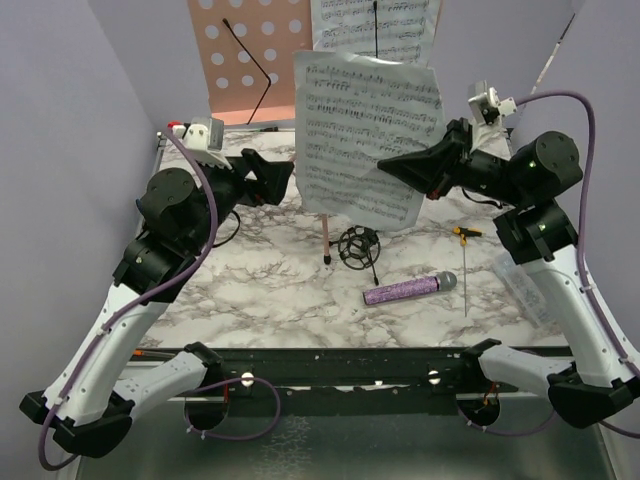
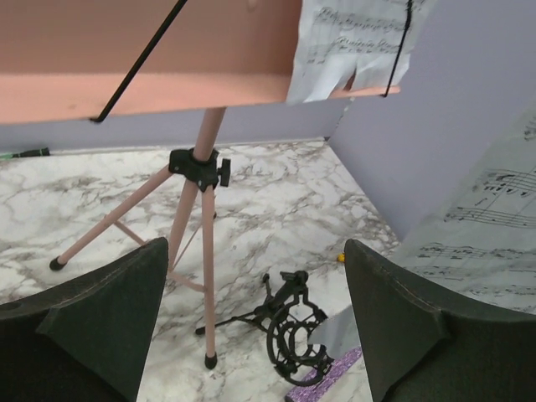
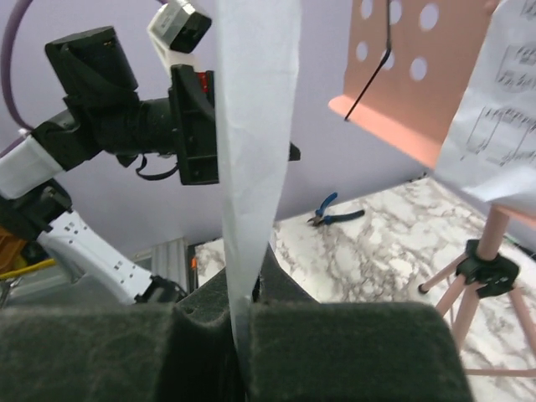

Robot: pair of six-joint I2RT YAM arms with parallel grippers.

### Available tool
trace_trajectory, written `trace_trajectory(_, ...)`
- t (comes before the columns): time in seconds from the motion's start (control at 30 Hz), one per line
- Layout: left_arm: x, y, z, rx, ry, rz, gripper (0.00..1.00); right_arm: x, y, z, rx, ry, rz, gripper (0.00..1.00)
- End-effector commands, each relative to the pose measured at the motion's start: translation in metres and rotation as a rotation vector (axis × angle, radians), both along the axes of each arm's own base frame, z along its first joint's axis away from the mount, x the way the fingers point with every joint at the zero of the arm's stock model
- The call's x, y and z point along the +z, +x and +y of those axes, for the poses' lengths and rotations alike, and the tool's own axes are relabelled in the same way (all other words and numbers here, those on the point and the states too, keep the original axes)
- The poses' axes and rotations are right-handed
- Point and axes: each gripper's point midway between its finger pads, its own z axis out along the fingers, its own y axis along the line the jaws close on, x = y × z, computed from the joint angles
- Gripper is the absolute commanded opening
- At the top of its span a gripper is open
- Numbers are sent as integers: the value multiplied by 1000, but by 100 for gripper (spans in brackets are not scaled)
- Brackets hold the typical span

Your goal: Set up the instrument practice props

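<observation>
Paper is what my right gripper (image 1: 388, 166) has. Its two pads are pressed tight on the right edge of one white sheet-music page (image 1: 365, 130). The page stands up tall in the closed jaws, high over the table (image 1: 250, 290).

My left gripper (image 1: 285, 172) faces the other side of that page, just beside its edge. Its jaws are wide apart. In the left wrist view I see nothing between the two pads, and the held page is off past the outer side of one pad. I cannot tell if it touches the pad.

Straight ahead of the left jaws, farther back, stands the pink music stand (image 1: 235, 50). Its three thin legs are spread out on the table. A second page (image 1: 375, 25) rests on the stand's tray, above and behind the right jaws.

Down below both jaws, on the table, sits the small black shock-mount (image 1: 358, 247), close to one foot of the stand. The glittery purple microphone (image 1: 405, 290) lies flat just beside it, on the side near the arm bases.

A yellow-handled screwdriver (image 1: 465, 262) lies on the table under the right arm. Blue-handled pliers (image 3: 335, 213) lie far past the right jaws, near the left wall.
</observation>
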Motion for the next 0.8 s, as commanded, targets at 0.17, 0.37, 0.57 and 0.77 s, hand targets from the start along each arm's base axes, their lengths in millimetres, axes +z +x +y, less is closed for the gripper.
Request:
trace_trajectory(0.17, 68, 8, -10, -33, -19, -107, 83, 56, 26, 1, -84, 73, -63, 0)
trace_trajectory(0.37, 98, 18, 0, 44, -47, -152, 81, 85, 35, 0, -119, 99, -120, 0)
trace_trajectory(0.57, 111, 34, 14, 160, -45, -158, 79, 110, 49, -2, -175, 124, -162, 0)
trace_trajectory(0.77, 106, 56, 13, 225, -10, -142, 78, 117, 71, 3, -213, 120, -163, 0)
